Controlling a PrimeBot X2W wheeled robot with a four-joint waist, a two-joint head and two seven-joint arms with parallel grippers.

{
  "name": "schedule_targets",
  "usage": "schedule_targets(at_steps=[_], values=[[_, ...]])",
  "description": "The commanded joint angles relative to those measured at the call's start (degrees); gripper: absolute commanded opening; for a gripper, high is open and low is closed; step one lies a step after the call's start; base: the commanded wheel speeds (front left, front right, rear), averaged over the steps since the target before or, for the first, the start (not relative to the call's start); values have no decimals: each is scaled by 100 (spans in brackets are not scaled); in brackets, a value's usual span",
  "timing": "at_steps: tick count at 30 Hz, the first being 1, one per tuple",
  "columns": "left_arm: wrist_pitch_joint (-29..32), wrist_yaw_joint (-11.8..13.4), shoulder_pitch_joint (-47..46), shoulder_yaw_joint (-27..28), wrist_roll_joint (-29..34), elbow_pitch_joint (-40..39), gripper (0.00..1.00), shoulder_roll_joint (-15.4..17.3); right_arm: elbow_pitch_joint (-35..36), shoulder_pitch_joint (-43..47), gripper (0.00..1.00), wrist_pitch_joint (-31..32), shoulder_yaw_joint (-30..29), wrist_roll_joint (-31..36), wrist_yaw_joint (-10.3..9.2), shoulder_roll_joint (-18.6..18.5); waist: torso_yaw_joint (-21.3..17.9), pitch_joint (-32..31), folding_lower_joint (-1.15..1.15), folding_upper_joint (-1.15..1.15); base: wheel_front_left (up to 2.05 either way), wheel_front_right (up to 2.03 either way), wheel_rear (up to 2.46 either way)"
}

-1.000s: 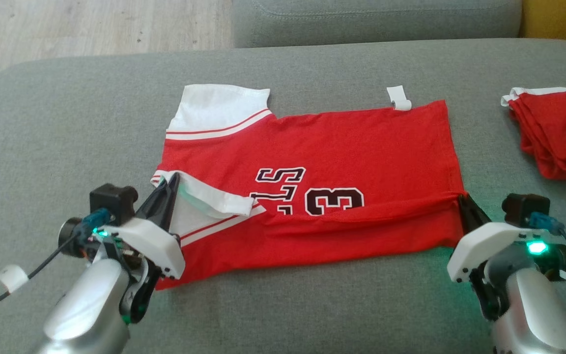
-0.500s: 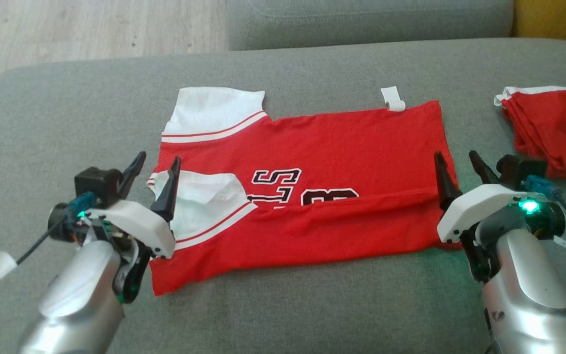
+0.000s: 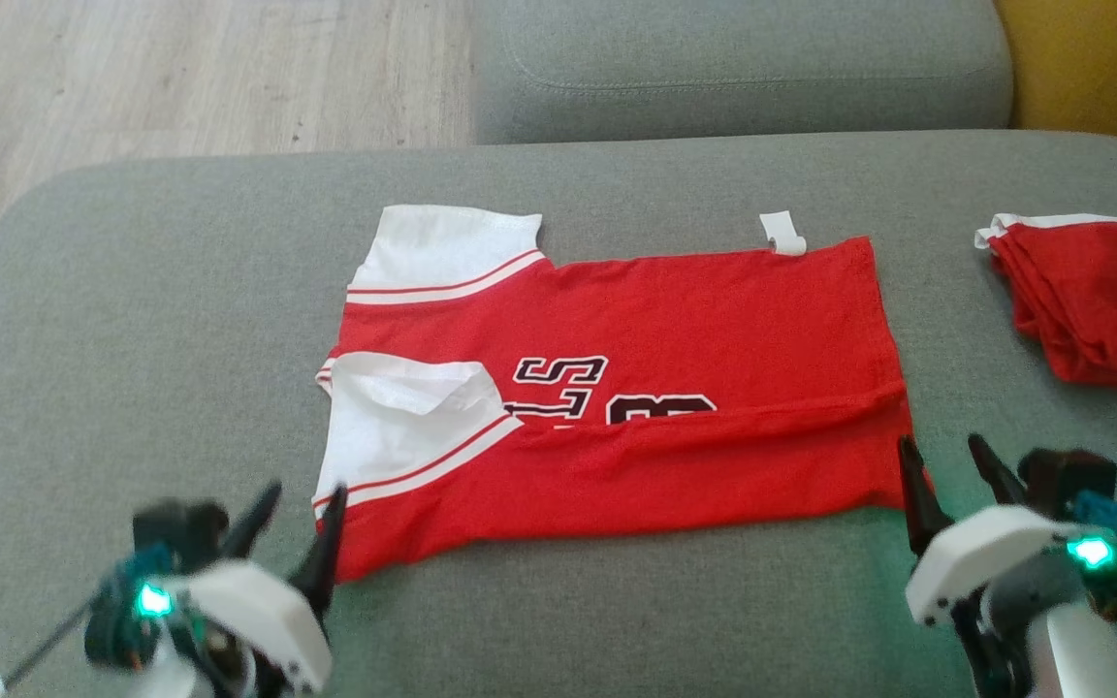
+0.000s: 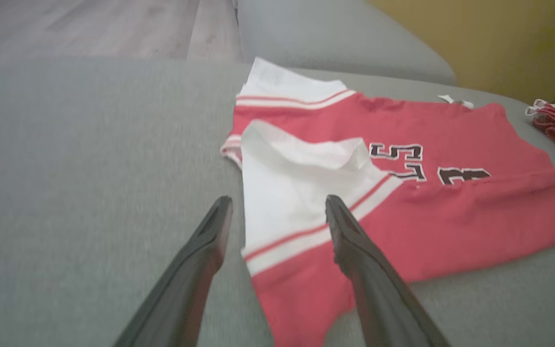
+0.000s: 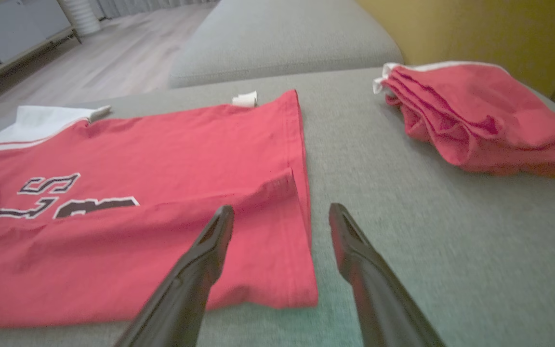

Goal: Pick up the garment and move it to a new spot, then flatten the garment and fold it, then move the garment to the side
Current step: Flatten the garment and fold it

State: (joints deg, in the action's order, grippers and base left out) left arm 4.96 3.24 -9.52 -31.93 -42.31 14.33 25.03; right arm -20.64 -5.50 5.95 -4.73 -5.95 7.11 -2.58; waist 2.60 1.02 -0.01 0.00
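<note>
The garment (image 3: 675, 330) is a red shirt with white sleeves and dark lettering, lying flat on the grey sofa cushion (image 3: 132, 339) with its near long edge folded up over the print. It also lies in the left wrist view (image 4: 451, 212) and the right wrist view (image 5: 186, 159). My left gripper (image 3: 302, 504) hovers open just off the garment's near left corner, holding nothing; its fingers (image 4: 354, 246) straddle the white sleeve's edge. Off the near right corner, my right gripper (image 3: 946, 460) stands open and empty, its fingertips (image 5: 215, 236) above the hem.
A second red garment (image 3: 1092, 291) lies folded at the cushion's right side, seen too in the right wrist view (image 5: 480, 115). A small white tag (image 3: 781, 233) sits at the shirt's far edge. Another grey cushion (image 3: 743, 68) lies beyond; wooden floor (image 3: 180, 68) at far left.
Both grippers opened and let go of the folded near edge of the garment, then drew back toward me. The head camera tilted, shifting the picture down.
</note>
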Motion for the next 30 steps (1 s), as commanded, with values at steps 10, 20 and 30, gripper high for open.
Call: schedule_targets(at_steps=[10,20,30], values=[[316,418,397,460,-754,-481,100,-74,960,260,100,336,147,-150,37,-30,-125,250,1,0,0,0,0],[580,451,341,632,-1332,76,100,-417,965,12,100,419,207,-140,37,-30,-244,475,1,0,0,0,0],[425,264,66,743,-1529,356,0,-663,132,-430,100,553,66,-34,37,-30,-190,613,1,0,0,0,0]])
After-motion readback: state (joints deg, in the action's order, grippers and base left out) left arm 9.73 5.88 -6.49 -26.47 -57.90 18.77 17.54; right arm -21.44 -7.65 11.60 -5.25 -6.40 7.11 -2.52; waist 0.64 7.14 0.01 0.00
